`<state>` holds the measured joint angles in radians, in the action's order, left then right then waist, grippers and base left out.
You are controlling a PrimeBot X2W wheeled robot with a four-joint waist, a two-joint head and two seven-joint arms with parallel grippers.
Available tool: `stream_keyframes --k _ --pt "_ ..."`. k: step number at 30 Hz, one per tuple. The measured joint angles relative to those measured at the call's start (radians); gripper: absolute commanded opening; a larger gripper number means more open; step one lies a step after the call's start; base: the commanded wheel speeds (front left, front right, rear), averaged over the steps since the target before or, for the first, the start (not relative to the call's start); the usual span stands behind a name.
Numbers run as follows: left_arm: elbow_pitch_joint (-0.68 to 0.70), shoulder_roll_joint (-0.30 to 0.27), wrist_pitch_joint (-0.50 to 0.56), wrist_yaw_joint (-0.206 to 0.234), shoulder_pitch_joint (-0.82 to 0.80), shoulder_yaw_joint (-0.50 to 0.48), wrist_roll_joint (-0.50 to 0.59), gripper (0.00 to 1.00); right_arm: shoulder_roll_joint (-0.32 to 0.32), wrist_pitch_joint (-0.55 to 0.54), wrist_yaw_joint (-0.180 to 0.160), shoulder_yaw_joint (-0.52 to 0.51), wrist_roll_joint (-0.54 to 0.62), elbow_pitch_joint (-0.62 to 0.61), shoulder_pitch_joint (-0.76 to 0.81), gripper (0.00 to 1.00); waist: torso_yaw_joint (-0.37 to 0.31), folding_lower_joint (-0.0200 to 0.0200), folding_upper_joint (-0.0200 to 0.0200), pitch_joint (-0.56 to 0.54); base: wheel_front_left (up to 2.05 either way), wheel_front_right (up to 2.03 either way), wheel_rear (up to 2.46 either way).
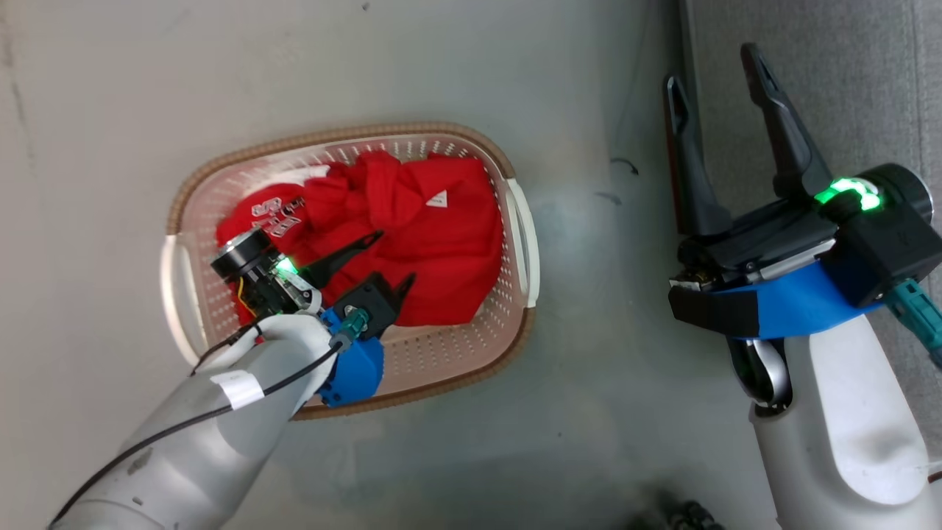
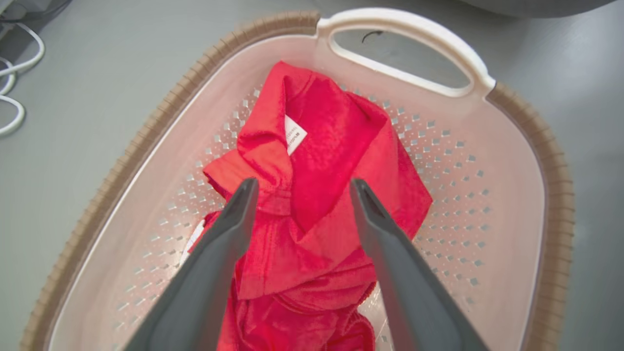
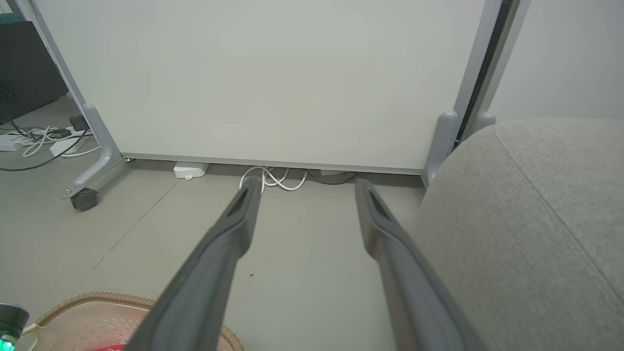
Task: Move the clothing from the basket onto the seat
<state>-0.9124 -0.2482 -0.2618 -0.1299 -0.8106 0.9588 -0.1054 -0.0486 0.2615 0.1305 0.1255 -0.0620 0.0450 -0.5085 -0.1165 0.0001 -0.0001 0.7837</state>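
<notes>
The left fingers (image 2: pixel 219 253) are hanging open and empty over the clothing (image 2: pixel 317 195) heaped in the basket (image 2: pixel 555 204), and should be sinking around a thick raised fold before closing. The right fingers (image 1: pixel 780 125) are hovering open and empty beside the seat (image 1: pixel 846 73). I am counting one basket, two handles (image 1: pixel 524 243), one seat, and one red heap whose garments I cannot separate.

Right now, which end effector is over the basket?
The left end effector, open above the clothing in the basket; the right end effector hangs open beside the seat.
</notes>
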Motion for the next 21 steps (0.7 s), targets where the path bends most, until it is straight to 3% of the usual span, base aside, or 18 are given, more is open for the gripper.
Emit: stream_keyframes --k 13,21 --pt "-0.217 -0.021 0.000 0.000 -0.147 0.238 -0.045 1.00 0.000 0.000 0.000 0.011 -0.002 -0.056 -0.025 1.00 -0.064 0.0000 0.0000 0.138 0.00 0.00 0.00" --pt "-0.334 -0.005 0.029 0.000 -0.222 0.293 -0.027 1.00 0.000 0.000 0.000 0.019 -0.002 -0.086 -0.023 1.00 -0.087 0.0000 0.0000 0.199 0.00 0.00 0.00"
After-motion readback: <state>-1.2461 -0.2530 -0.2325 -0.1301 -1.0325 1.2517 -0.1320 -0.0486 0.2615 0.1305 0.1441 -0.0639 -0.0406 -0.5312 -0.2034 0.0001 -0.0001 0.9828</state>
